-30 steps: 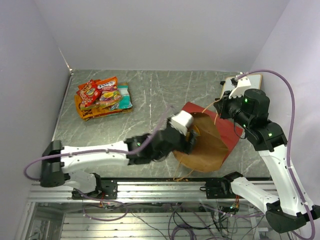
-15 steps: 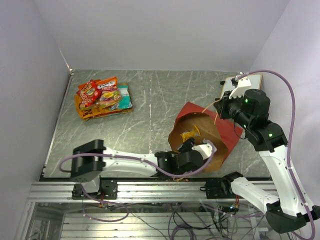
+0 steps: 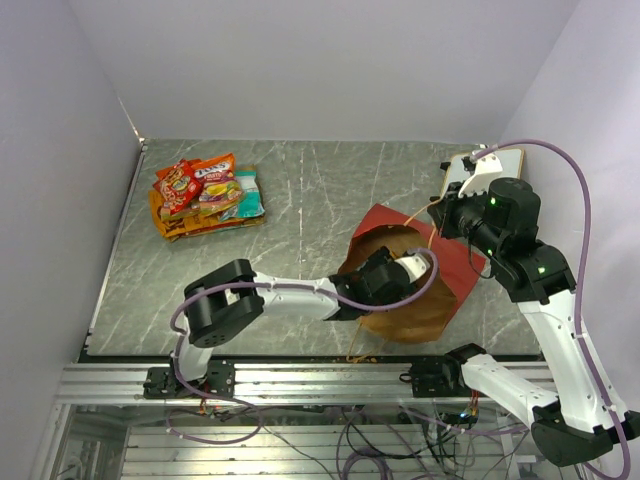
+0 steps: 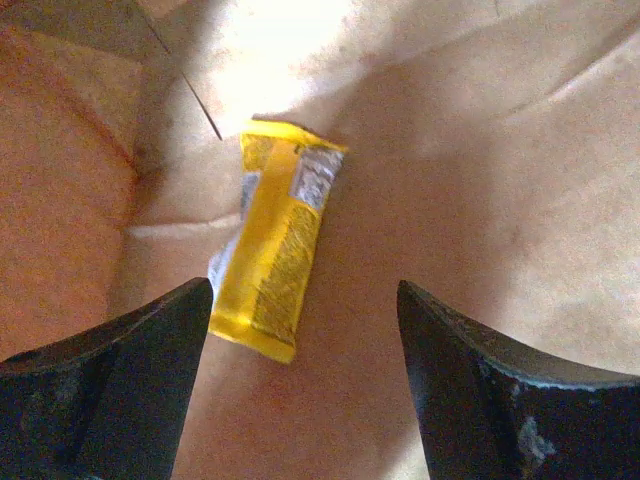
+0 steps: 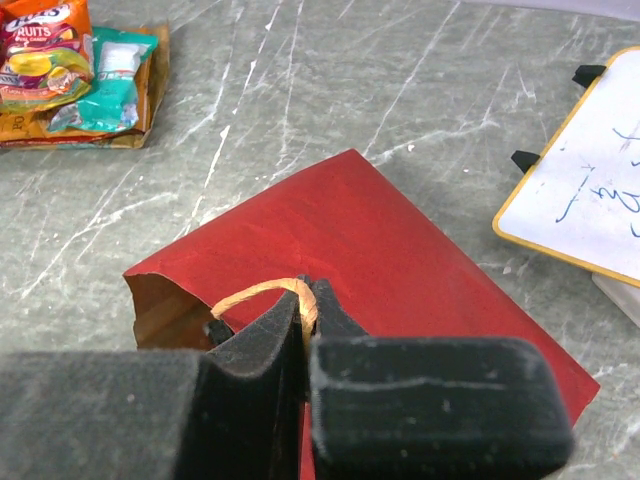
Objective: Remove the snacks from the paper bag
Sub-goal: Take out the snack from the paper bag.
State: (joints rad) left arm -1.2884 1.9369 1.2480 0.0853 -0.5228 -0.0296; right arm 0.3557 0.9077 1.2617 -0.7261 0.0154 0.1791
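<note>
The paper bag (image 3: 400,222) lies on its side, red outside, with its brown inside (image 3: 425,300) open towards the arms. My left gripper (image 4: 305,288) is inside it, jaws wide open and empty, just short of a yellow snack packet (image 4: 275,250) lying on the brown paper near its left finger (image 4: 150,370). In the top view only its wrist (image 3: 400,270) shows at the bag's mouth. My right gripper (image 5: 310,300) is shut on the bag's tan handle (image 5: 262,293) and holds it up above the red side (image 5: 380,230). Several snack packets (image 3: 205,193) lie piled at the far left.
A white wood-framed board (image 3: 485,165) lies at the far right behind the bag and shows in the right wrist view (image 5: 590,190). The snack pile also shows there (image 5: 70,70). Walls close the table on the left, back and right.
My left arm has swung round and pushed its gripper into the bag's mouth, covering the yellow packet in the top view. The right arm has not moved.
</note>
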